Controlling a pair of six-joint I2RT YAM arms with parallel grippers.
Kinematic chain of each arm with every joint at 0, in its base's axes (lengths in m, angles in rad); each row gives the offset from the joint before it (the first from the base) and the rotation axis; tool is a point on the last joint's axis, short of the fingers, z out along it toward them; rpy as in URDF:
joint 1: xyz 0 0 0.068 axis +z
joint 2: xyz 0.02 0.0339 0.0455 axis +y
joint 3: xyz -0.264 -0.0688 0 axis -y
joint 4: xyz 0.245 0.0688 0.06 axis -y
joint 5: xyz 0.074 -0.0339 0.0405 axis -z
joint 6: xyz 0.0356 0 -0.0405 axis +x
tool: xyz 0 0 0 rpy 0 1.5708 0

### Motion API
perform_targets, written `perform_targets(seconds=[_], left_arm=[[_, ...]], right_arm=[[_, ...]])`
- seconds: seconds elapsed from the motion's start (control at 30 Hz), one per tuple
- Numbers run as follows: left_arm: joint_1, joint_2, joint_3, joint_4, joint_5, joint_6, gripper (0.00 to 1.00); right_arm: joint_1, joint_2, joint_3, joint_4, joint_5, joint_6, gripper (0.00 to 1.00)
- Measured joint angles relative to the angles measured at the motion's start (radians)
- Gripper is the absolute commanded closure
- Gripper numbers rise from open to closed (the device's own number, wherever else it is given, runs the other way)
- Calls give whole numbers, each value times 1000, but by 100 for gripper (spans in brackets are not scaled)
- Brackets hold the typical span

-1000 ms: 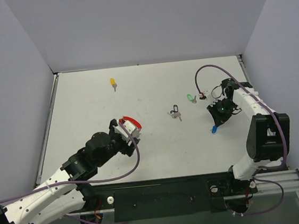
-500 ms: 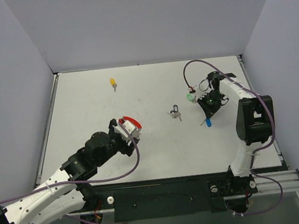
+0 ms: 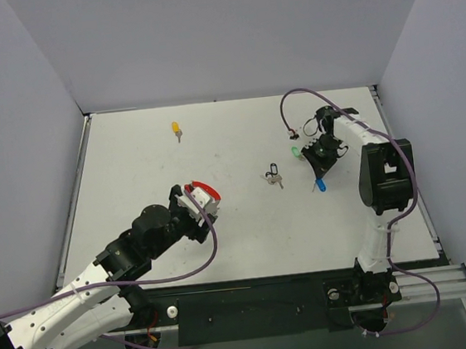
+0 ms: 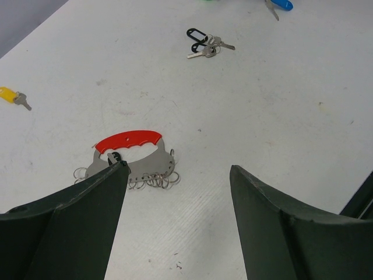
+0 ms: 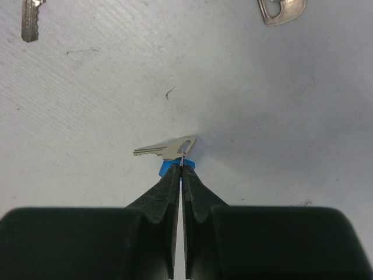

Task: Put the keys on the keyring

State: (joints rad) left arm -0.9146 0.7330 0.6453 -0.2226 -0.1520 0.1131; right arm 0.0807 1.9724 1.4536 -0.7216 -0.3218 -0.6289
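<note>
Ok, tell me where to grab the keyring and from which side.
Probably by the red arc, from above, jaws across its width: the keyring lies flat, the arc is its broadest solid part, and the small rings beside it look loose.

The right gripper (image 3: 321,175) has swung in from well to the right of the green key (image 3: 296,153) and is now just beside it. The blue key (image 3: 321,186) pinched in its fingers came along, ending nearer the green key.

We see a matt, finely ribbed tabletop (image 5: 87,105). The blue key (image 5: 169,150) has a bright metal blade, its tag glossy plastic.
</note>
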Motion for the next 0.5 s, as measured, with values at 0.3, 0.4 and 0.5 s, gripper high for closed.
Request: perform_targets(seconds=[0.3,0.4,0.5], left_arm=[[7,0,0,0,7,0,19],[9,0,0,0,8,0,20],[13,0,0,0,10,0,19]], right_arm=[[19,60,44,1,21,27,100],[28,67,55,1,29,31,100],[34,71,57,1,40,34,100]])
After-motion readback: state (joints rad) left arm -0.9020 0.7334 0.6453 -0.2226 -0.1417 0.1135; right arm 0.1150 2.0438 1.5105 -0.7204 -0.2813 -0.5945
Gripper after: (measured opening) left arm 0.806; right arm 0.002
